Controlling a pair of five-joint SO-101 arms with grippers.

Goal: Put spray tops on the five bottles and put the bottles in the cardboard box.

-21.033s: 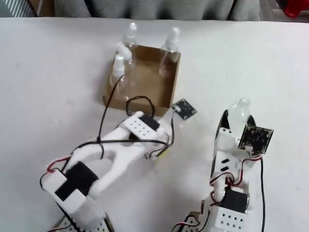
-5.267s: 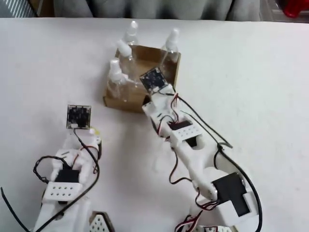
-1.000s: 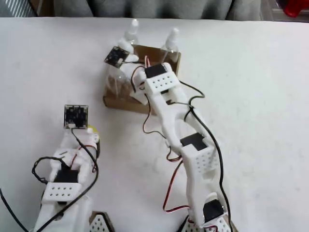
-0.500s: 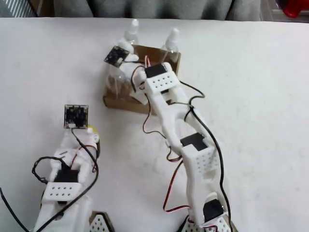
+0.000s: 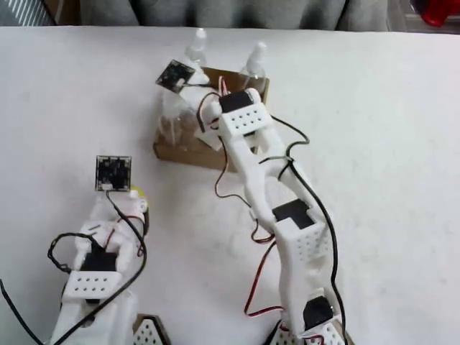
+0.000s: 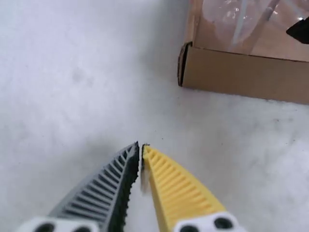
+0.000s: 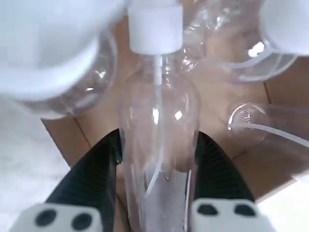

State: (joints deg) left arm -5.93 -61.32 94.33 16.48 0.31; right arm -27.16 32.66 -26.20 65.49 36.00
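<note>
1. We judge the step in hand to be setting the capped bottle (image 7: 157, 111) down inside the cardboard box (image 5: 180, 152). Nearest us, the left arm sits back on the bench (image 5: 374, 108), well apart from the box, and is best left out of it.
2. The bottle should go straight down, upright, into the free patch of box floor. We would let go only once its base is seated; whether it touches the floor already we cannot tell.
3. Farther in, other bottles (image 5: 256, 54) crowd the box just beside the held one. The opening should therefore be small and the lift-out vertical, or a neighbour could be tipped.
4. The left tool (image 6: 141, 147) has its grey and yellow fingers pressed together and holds nothing. Its tips are low over bare bench, short of the box's near corner.
5. The right tool (image 7: 158, 137) is spread around the clear body of the bottle, over the box. Its black fingers (image 7: 96, 169) pinch the bottle from both sides below the white spray top (image 7: 154, 31).
</note>
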